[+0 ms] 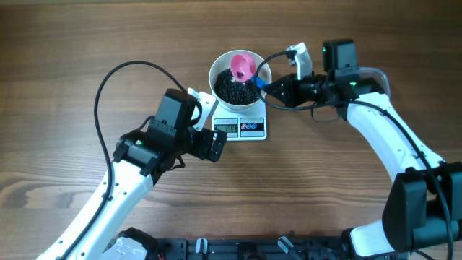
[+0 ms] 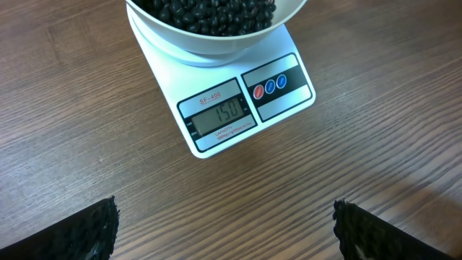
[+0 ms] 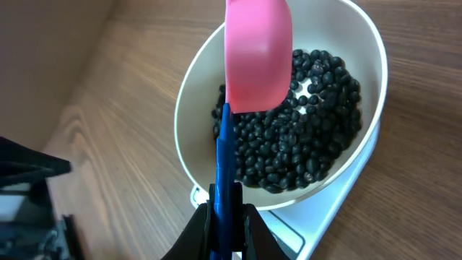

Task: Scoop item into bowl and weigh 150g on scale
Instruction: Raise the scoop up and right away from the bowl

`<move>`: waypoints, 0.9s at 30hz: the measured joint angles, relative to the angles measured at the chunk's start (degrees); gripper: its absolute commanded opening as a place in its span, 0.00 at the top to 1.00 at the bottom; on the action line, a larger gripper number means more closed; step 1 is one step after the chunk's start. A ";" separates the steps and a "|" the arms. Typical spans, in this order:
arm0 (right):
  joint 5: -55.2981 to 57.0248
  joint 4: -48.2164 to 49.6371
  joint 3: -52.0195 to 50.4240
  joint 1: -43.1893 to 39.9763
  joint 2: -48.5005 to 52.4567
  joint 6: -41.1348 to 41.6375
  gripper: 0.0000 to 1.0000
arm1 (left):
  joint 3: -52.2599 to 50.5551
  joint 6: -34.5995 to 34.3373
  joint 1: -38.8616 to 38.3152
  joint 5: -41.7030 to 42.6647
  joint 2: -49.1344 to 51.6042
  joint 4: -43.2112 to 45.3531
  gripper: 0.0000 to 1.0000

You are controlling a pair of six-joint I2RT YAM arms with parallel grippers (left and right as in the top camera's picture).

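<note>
The white bowl (image 1: pixel 216 71) stands on the white scale (image 1: pixel 253 128) and holds a heap of small black beans (image 1: pixel 234 88). The scale's display (image 2: pixel 220 116) reads 150. My right gripper (image 3: pixel 227 209) is shut on the blue handle (image 3: pixel 225 159) of a pink scoop (image 3: pixel 257 54), whose cup hangs over the bowl (image 3: pixel 361 43) above the beans (image 3: pixel 296 152). From the overhead view the scoop (image 1: pixel 242 66) sits above the bowl's right half, with the right gripper (image 1: pixel 264 87) at the rim. My left gripper (image 2: pixel 225 235) is open over bare wood in front of the scale (image 2: pixel 289 97).
The left arm's body (image 1: pixel 170 130) lies just left of the scale. A black cable (image 1: pixel 115 79) loops over the table at the left. A clear tub (image 1: pixel 375 74) shows partly behind the right arm.
</note>
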 measured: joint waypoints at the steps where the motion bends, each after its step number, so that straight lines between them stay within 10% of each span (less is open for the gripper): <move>1: -0.63 0.02 0.00 -0.37 0.00 0.28 0.96 | 0.00 0.00 0.00 0.02 0.00 0.00 0.00; 27: -7.74 2.67 0.00 -2.93 -3.23 2.86 0.96 | 0.00 0.00 0.00 0.00 0.00 0.00 0.00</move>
